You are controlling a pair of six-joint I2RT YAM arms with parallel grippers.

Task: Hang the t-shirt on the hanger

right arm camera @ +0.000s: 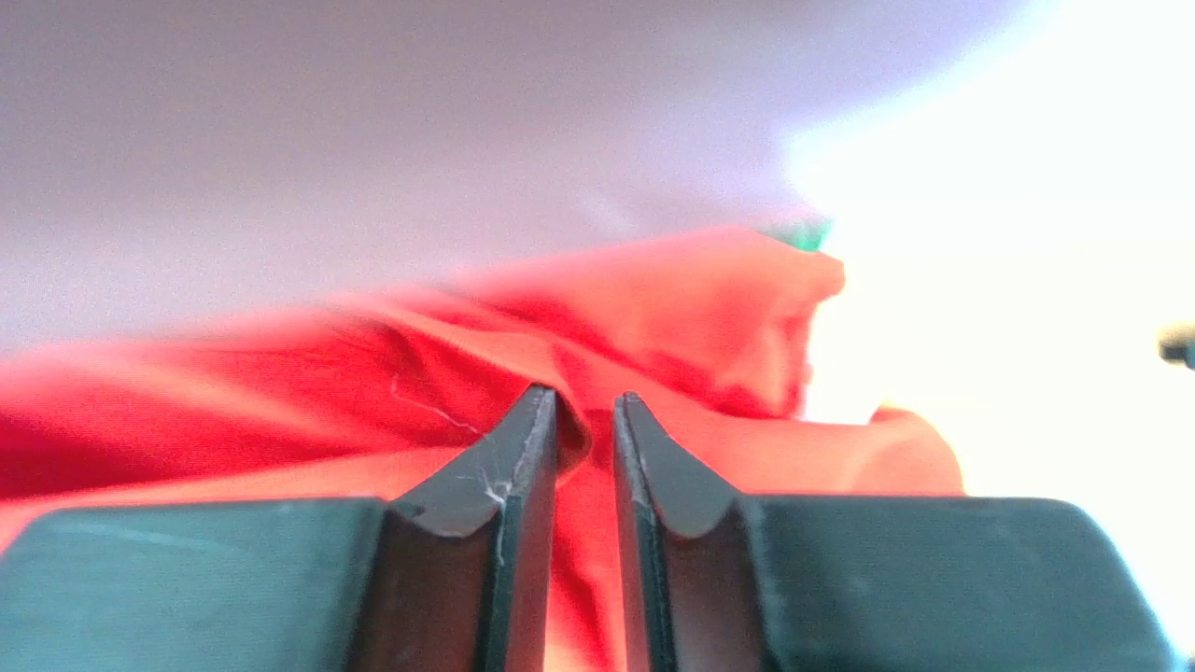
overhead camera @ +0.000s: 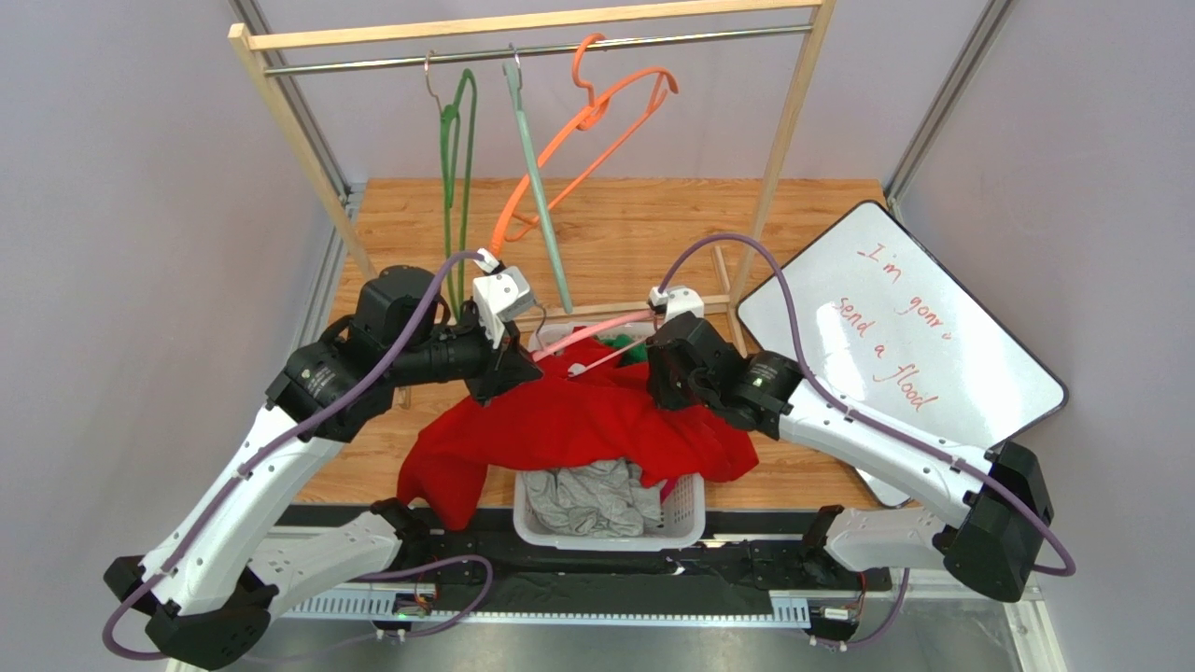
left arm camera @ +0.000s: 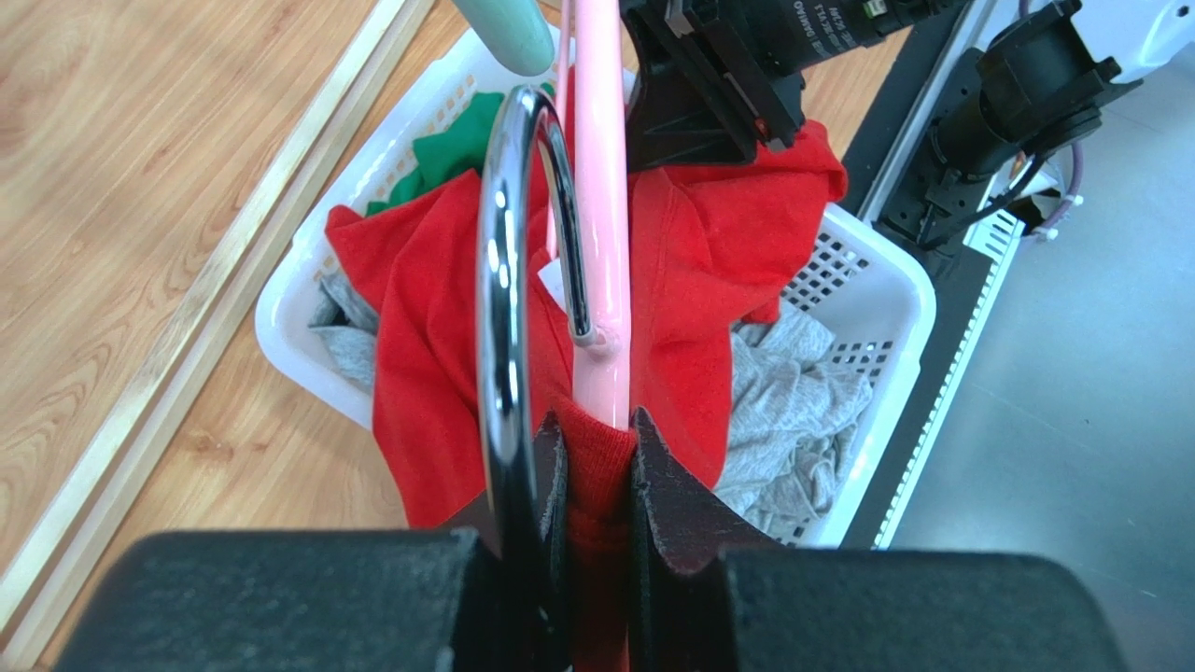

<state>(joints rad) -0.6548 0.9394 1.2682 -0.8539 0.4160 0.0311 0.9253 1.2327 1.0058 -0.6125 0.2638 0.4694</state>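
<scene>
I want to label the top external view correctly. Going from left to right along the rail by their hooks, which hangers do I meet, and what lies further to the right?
Dark green hanger → mint-green hanger → orange hanger → whiteboard, which is lower and off the rail.

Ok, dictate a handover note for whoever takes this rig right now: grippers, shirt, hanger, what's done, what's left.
Left gripper: shut on the pink hanger at its neck, red cloth pinched in with it.
Right gripper: shut on a fold of the red t-shirt.
The shirt hangs between both grippers, its bulk draped over the white laundry basket and the grey garment in it.
Done: both are held.
To do: the hanger's visible arm shows bare above the cloth; work the shirt over it.
</scene>
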